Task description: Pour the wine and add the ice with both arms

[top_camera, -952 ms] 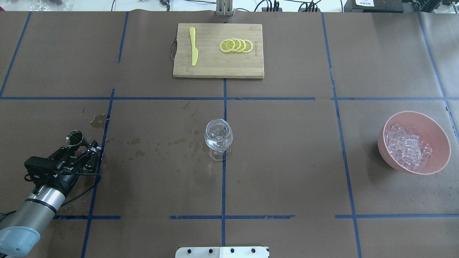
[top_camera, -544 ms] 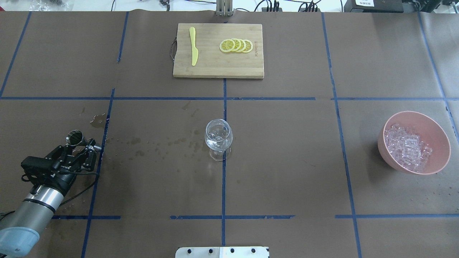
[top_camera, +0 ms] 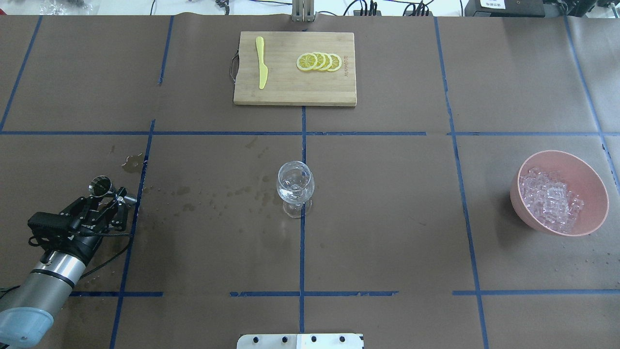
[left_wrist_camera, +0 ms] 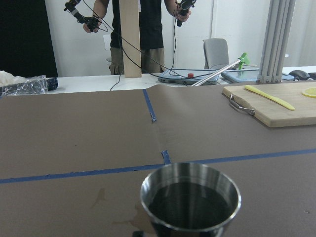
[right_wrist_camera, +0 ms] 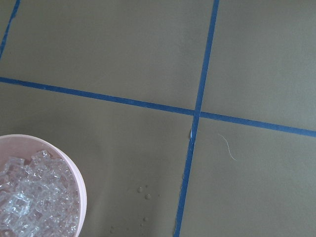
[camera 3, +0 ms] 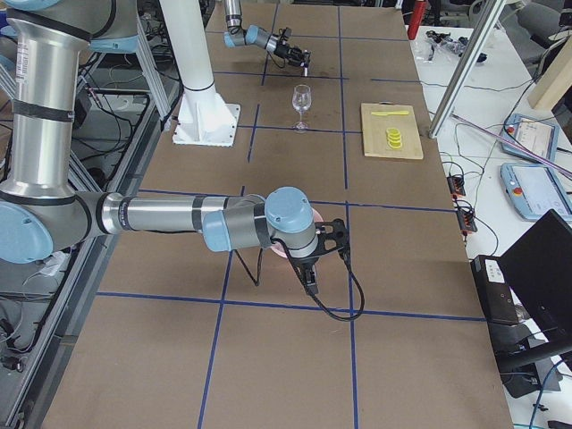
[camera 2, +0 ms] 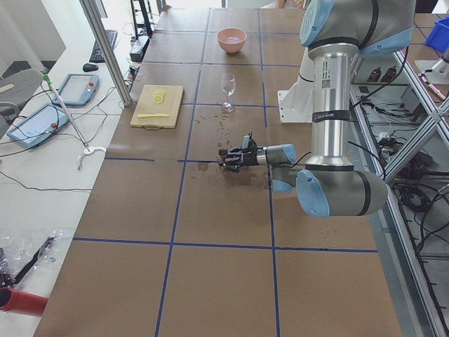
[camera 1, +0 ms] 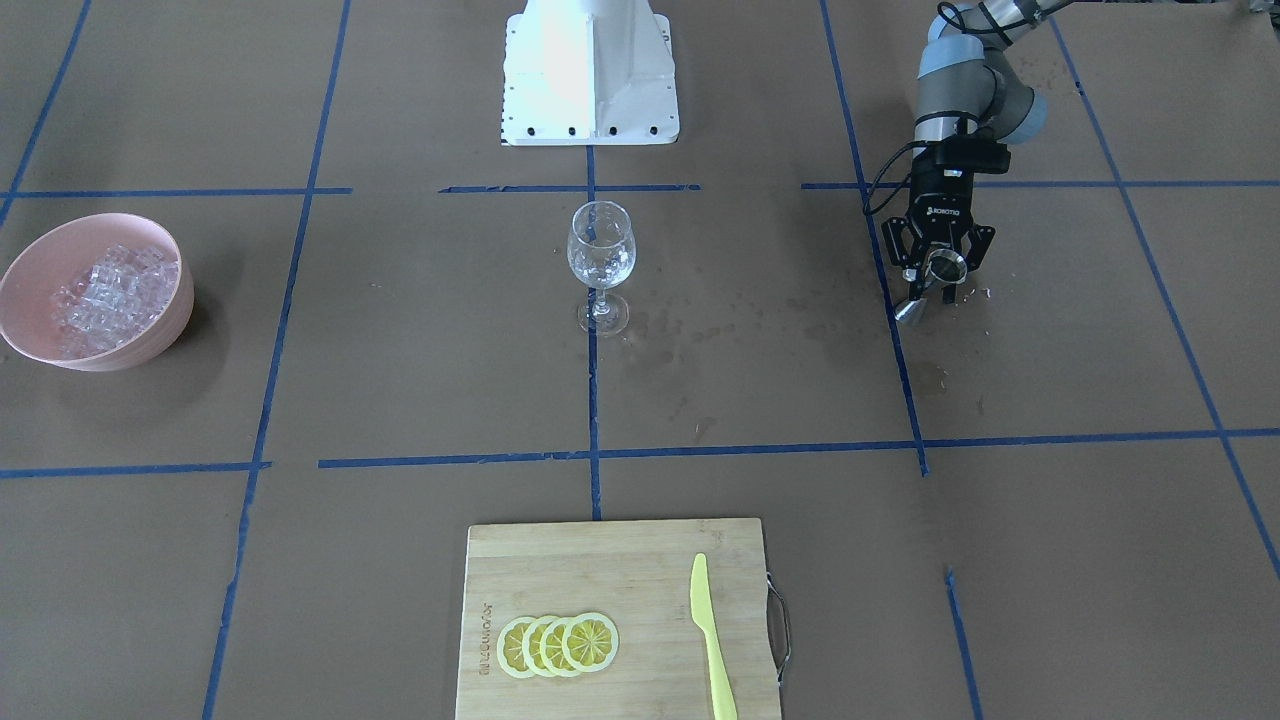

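Observation:
My left gripper (top_camera: 116, 198) is low over the table at the near left, part-open fingers gripping a steel jigger (top_camera: 100, 184) that is held tilted off the table. The jigger fills the bottom of the left wrist view (left_wrist_camera: 190, 202). From the front the left gripper (camera 1: 940, 285) looks closed around it. The stemmed glass (top_camera: 295, 186) stands at the centre with clear ice in it, plainly visible. The ice (top_camera: 550, 198) is heaped in a pink bowl (top_camera: 596, 179) at the right. My right gripper (camera 3: 315, 264) hangs near the bowl; it is open.
A wooden cutting board (top_camera: 295, 92) at the far middle carries lemon slices (top_camera: 319, 62) and a yellow knife (top_camera: 261, 63). Wet spots (top_camera: 213, 198) lie between the jigger and the glass. The white pedestal (camera 1: 590, 70) stands at the robot's side.
My left arm has barely moved while the jigger has stayed in place. Glass and bowl have not moved.

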`<move>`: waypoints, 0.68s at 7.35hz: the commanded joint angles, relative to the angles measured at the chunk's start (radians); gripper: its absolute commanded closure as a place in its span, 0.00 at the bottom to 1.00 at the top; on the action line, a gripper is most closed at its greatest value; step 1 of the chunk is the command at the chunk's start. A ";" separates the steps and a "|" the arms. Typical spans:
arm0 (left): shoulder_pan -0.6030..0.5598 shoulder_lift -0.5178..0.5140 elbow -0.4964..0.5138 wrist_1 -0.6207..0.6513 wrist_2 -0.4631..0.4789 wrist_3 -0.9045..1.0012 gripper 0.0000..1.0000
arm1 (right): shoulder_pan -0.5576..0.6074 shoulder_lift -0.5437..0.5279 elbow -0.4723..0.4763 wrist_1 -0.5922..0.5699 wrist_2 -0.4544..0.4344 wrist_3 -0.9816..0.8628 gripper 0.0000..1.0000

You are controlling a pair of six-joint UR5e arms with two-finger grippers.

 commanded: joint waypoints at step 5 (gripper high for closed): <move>0.016 -0.001 0.002 -0.002 0.000 0.000 0.58 | 0.000 0.000 0.001 0.001 0.000 0.000 0.00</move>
